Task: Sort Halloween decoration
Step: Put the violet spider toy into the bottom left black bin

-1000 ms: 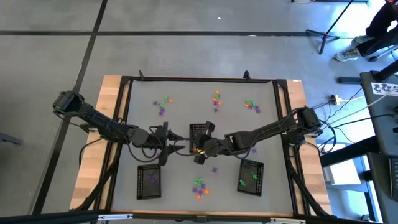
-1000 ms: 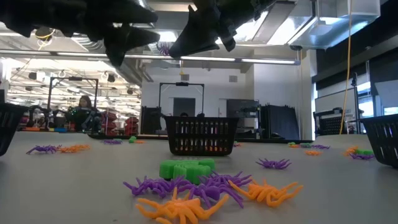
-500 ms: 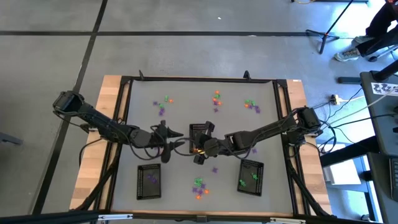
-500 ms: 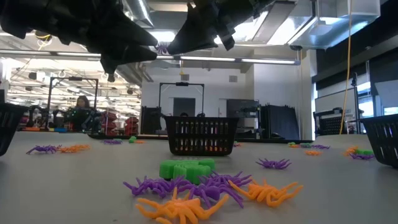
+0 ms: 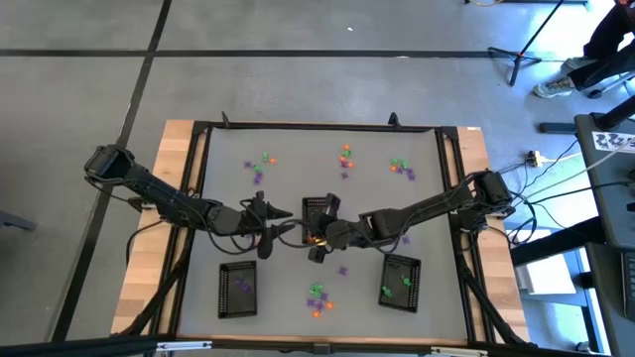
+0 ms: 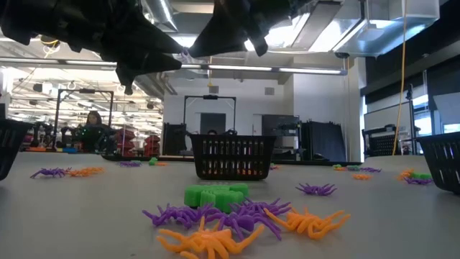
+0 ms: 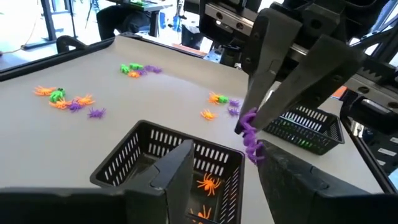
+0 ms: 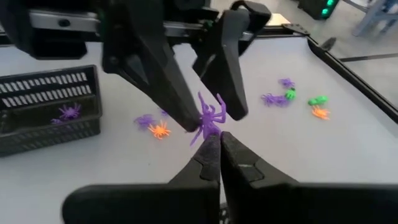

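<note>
My right gripper (image 8: 219,138) is shut on one purple spider trinket (image 8: 210,118), held up in the air near the black middle tray (image 5: 317,210). My left gripper (image 7: 227,155) is open. Its two fingers (image 8: 168,81) stand on either side of that spider (image 7: 250,140), and I cannot tell whether they touch it. In the low view the spider (image 6: 188,55) shows high above the table between both dark grippers. More orange, purple and green trinkets lie loose on the table, some close to the near edge (image 5: 317,297) and several along the far half (image 5: 344,156). My right gripper pinches the purple spider by one edge of its body (image 8: 211,129), only at the free ends of its fingers. The spider is lifted clear of the table and, in the left wrist view, hangs below the fingertips (image 7: 245,121).
The middle tray (image 7: 155,140) holds orange spiders. A black tray with purple ones (image 5: 236,290) sits near left and one with green ones (image 5: 400,281) near right. A black frame (image 5: 317,127) borders the table. A person (image 6: 93,119) is far behind the table.
My left gripper has barely moved beside the right gripper, and its open fingers now stand around the purple spider. The right gripper has stayed shut on the spider in nearly the same place.
</note>
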Available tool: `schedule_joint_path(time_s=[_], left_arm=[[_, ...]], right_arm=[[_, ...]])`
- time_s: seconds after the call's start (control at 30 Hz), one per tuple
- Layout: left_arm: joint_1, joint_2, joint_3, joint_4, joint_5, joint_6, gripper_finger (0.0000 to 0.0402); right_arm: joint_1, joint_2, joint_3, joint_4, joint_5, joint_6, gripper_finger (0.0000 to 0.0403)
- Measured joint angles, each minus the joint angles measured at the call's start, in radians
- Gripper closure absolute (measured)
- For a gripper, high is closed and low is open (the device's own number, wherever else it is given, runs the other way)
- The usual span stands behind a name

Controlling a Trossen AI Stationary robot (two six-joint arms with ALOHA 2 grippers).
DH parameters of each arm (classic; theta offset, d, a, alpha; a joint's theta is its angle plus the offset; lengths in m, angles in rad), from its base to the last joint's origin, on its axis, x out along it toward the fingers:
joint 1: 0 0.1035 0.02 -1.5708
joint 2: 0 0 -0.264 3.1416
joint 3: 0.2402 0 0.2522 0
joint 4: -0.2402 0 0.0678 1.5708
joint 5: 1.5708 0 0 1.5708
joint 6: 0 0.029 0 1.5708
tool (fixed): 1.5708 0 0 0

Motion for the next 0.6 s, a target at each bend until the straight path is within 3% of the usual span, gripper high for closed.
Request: schedule_joint_path(time_s=[0.2,0.5,0.6], left_arm=[[0.005,0.0,0.0,0.001,0.0,0.019,0.0282],[0.001,0.0,0.0,-0.001,0.014,0.053,0.0388],[0.001,0.0,0.001,-0.01,0.015,0.054,0.0396]], right_arm=[[-0.001,0.0,0.0,0.012,-0.012,-0.018,0.0402],[-0.001,0.0,0.0,0.009,-0.006,-0.02,0.04],[0.0,0.0,0.0,0.006,0.006,-0.023,0.0381]])
